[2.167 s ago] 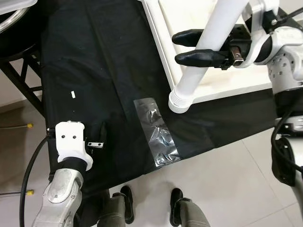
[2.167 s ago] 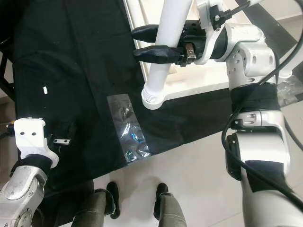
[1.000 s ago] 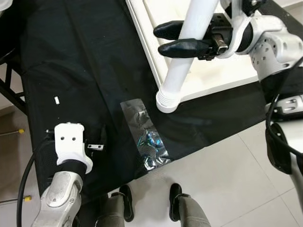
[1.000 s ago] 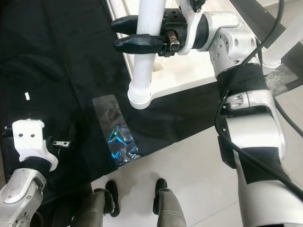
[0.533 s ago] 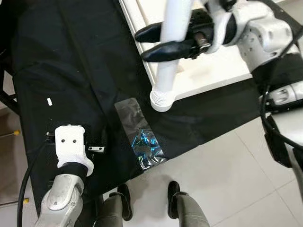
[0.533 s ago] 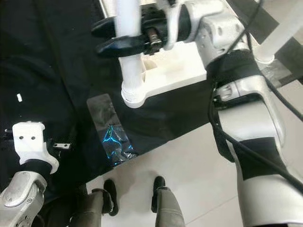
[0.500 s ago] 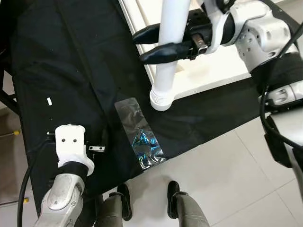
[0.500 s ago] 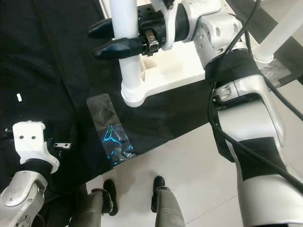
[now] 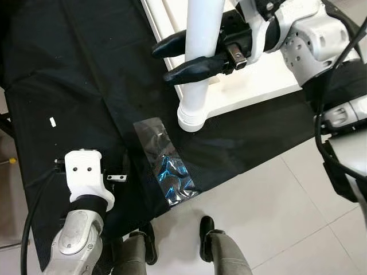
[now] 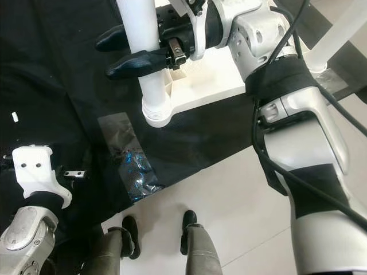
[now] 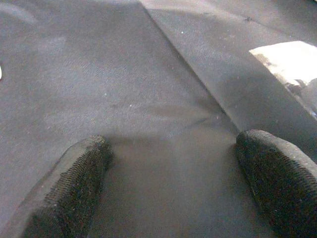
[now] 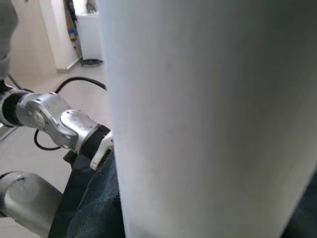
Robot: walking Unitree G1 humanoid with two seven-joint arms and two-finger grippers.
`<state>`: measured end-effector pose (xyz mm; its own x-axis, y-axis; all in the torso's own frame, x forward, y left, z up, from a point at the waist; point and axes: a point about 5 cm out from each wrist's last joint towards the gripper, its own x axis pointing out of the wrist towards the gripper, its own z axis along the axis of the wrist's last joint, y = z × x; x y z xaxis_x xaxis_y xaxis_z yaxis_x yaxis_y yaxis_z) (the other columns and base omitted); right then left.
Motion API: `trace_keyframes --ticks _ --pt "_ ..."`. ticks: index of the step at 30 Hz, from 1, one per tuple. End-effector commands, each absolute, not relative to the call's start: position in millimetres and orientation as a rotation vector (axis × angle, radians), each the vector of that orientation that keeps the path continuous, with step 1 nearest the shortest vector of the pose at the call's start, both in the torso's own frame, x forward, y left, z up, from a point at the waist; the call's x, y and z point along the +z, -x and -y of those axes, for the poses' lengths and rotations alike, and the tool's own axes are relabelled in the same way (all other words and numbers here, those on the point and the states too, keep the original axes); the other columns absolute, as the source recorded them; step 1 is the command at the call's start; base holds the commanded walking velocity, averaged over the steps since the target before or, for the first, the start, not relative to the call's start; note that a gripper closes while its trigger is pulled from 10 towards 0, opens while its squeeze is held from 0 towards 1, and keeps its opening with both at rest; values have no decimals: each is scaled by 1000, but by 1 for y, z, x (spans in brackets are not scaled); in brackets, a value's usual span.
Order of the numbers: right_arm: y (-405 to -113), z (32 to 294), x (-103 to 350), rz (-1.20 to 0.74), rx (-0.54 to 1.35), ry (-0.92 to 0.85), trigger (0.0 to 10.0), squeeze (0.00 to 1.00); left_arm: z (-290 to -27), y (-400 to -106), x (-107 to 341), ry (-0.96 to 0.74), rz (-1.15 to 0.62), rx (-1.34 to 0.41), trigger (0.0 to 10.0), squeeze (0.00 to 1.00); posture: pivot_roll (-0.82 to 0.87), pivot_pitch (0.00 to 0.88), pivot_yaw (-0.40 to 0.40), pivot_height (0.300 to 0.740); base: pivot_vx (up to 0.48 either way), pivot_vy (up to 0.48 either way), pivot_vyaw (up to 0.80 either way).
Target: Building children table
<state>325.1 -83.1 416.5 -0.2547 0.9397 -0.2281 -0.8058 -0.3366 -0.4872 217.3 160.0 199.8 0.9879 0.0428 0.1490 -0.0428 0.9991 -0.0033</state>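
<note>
The right gripper [image 9: 186,54] is up at the far side of the scene, its two long black fingers [image 10: 135,63] clamped on either side of a thick white plastic table leg [image 9: 198,69]. The leg is a smooth round tube held roughly upright, and its ribbed, collar-like lower end [image 9: 191,119] sits at the near left corner of a flat white tabletop panel [image 9: 258,86] that lies on the right. In the right wrist view the white tube [image 12: 208,119] stands right in front of the camera.

Everything rests on a wide black cloth sheet [image 9: 86,86] spread over a table on the pale tiled floor [image 9: 275,217]. Just near and left of the leg's lower end lies a crumpled clear plastic bag [image 9: 166,163], catching bluish glints. A small white scrap [image 9: 53,122] sits on the cloth well off to the left.

The left gripper [image 11: 173,193] is low at the near left, behind its white wrist block [image 9: 85,172]. In the left wrist view its two textured black fingers [image 11: 74,183] are spread well apart, hovering close over bare black cloth with nothing between them.

At the near edge, a person's dark shoes [image 9: 206,229] stand on the tiles.
</note>
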Motion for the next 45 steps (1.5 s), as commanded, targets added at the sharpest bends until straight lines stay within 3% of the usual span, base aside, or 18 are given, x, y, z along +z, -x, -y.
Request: trace_keyframes --ticks 1,17,23,27,31,39,45 --pt "-336 84 382 164 1850 555 10000 0 -160 -216 190 -7 94 53 10000 0 70 520 -17 740 0 0 0" --pt "-337 97 372 148 1790 569 10000 0 -160 -221 189 -9 94 55 10000 0 52 507 -22 740 0 0 0" --pt "-353 109 359 77 1524 520 10000 0 -159 -224 187 4 99 64 10000 0 21 491 -33 740 0 0 0" --pt "-356 114 354 58 1474 508 10000 0 -158 -225 187 7 100 64 10000 0 19 490 -33 740 0 0 0" --pt "-358 120 340 13 1307 443 10000 0 -158 -227 186 22 105 69 10000 0 -1 478 -36 740 0 0 0" --pt "-352 108 315 19 1037 332 10000 0 -160 -232 188 25 129 81 10000 0 7 449 -37 740 0 0 0" --pt "-343 96 302 43 944 255 10000 0 -168 -236 197 34 168 111 10000 0 10 436 -39 740 0 0 0"
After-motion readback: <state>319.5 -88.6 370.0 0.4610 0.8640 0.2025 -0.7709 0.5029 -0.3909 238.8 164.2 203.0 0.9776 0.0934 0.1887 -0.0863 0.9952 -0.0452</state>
